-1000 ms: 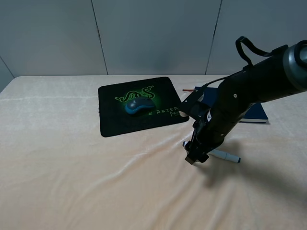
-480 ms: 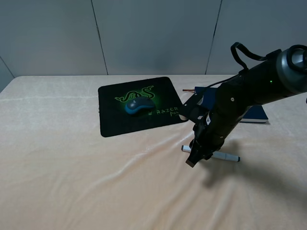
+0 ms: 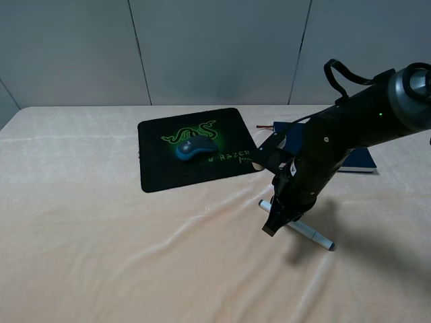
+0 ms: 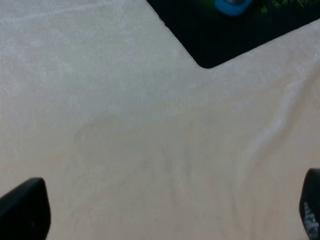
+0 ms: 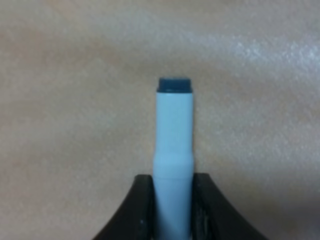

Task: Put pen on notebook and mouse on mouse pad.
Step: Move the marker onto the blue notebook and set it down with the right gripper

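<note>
Pen [image 5: 172, 130] — slim white cylinder, dark tip — pinched by right hand [image 5: 173, 180], left hand [image 4: 167, 205] splayed

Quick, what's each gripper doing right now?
Left gripper: open, holding nothing.
Right gripper: closed on the slim white cylindrical pen.

The right arm [image 3: 337, 145] is matte black with a grey rounded joint [image 3: 416, 94], a looping black cable [image 3: 337, 70] and a small green light [image 3: 380, 114]; the fingertips [image 4: 25, 210] of the left gripper [image 4: 165, 212] are black and rounded
</note>
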Controlling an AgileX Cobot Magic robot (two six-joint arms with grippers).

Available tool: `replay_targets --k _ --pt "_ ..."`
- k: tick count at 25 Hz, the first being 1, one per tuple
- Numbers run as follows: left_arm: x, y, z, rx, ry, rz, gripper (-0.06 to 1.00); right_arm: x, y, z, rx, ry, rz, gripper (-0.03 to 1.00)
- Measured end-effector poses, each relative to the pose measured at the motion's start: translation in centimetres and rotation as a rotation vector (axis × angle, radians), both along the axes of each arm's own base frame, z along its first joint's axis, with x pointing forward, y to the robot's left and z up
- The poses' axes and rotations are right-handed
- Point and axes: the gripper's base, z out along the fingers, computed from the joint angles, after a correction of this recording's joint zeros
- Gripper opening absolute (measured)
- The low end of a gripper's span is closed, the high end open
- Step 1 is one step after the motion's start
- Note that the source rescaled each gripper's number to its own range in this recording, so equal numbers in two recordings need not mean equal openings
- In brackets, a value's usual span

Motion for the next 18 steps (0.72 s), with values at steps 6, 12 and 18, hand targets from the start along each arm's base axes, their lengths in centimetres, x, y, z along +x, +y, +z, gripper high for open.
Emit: replay_targets --k 6,12,18 --pt "0.0 0.0 0.0 0.000 0.000 0.000 1.00 1.1 0.7 1.6 -0.028 0.037 -0.008 0.00" --pt "0.0 0.0 0.0 0.000 0.000 0.000 1.00 3.6 2.3 5.5 -0.026 0.026 -0.016 0.00" --pt "0.0 0.0 0.0 0.000 0.000 0.000 1.00 6.0 3.6 9.6 0.013 -0.043 -0.021 0.00"
